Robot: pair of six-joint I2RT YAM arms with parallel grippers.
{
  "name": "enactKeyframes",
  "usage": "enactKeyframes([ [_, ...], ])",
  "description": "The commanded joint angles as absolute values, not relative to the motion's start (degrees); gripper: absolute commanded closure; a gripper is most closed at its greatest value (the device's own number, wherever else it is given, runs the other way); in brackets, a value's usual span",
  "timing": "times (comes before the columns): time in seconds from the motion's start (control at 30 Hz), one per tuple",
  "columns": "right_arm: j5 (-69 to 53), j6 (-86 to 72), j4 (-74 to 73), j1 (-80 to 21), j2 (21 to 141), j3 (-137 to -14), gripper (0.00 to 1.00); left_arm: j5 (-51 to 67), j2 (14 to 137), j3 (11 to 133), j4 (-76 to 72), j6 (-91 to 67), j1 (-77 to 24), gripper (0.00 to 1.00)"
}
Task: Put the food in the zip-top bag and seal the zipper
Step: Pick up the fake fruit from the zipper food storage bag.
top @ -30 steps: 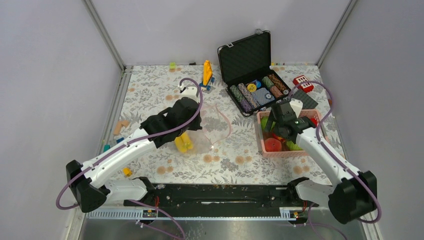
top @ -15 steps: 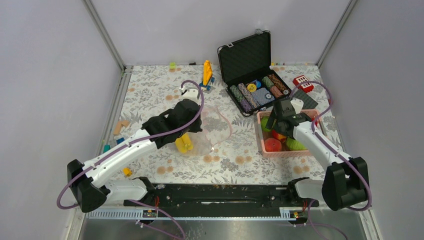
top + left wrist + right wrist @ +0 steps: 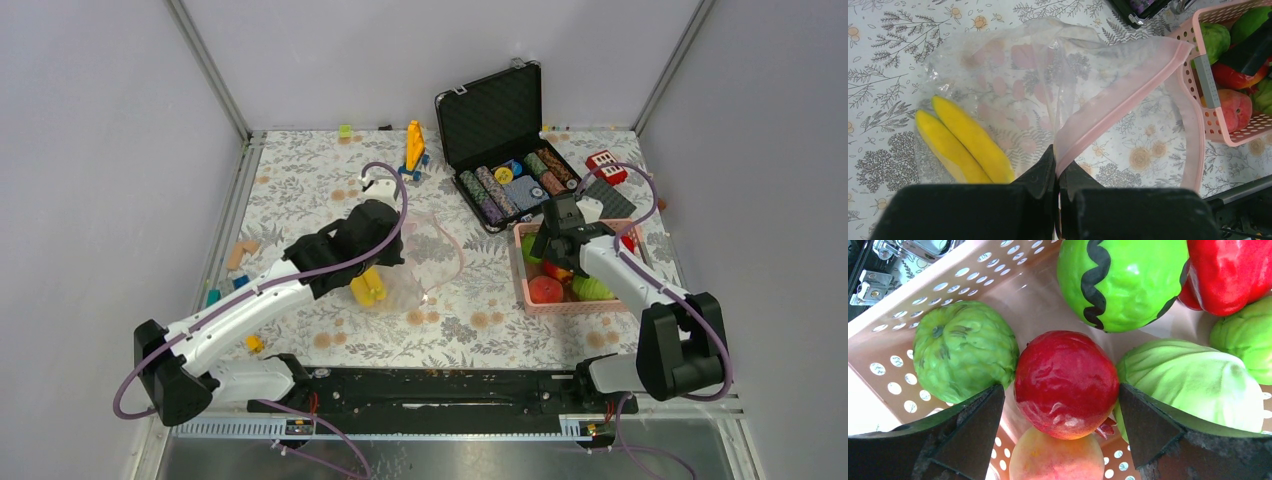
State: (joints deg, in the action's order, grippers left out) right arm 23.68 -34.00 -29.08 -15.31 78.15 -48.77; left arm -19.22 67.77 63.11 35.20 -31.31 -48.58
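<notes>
Left end effector (image 3: 1058,172) is pinched tight on the pale-pink zipper strip (image 3: 1128,95) of the clear, crinkly plastic zip-top bag (image 3: 1018,70). The bag lies slumped on the floral-print worktop (image 3: 883,55), right beside the pink perforated plastic basket (image 3: 973,270), and its mouth gapes in a soft loop. Two smooth yellow plastic bananas (image 3: 965,142) look to be inside it, showing through the film. Right end effector (image 3: 1060,405) is down in the basket with its black fingers spread wide either side of a glossy round red plastic pomegranate (image 3: 1065,375). They're really close on both sides, and I can't tell if they touch. Packed around it are a knobbly green fruit (image 3: 963,357), a bright-green melon with black wavy stripes (image 3: 1120,282), a shiny red pepper (image 3: 1230,272), a ribbed pale-green cabbage (image 3: 1193,385) and a matte peach-coloured fruit (image 3: 1055,460).
</notes>
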Motion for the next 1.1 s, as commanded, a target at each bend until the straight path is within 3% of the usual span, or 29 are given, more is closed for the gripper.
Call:
enactKeyframes([
  [0.0,25.60,-35.83,-27.59,-15.03,79.86,-47.86,0.09,-18.76,65.78,62.59,32.17,-30.48,-48.27,1.00],
  [0.2,25.61,-36.79,-26.86,-15.03,79.95,-46.51,0.18,-20.25,65.32,62.05,31.77,-29.93,-48.27,1.00],
  [0.6,26.51,-37.97,-25.52,-15.03,68.75,-41.69,0.48,-21.13,65.31,61.63,31.40,-29.73,-48.32,1.00],
  [1.07,23.17,-35.73,-25.47,-15.03,54.76,-38.76,0.55,-19.64,65.94,61.43,30.45,-29.70,-48.18,1.00],
])
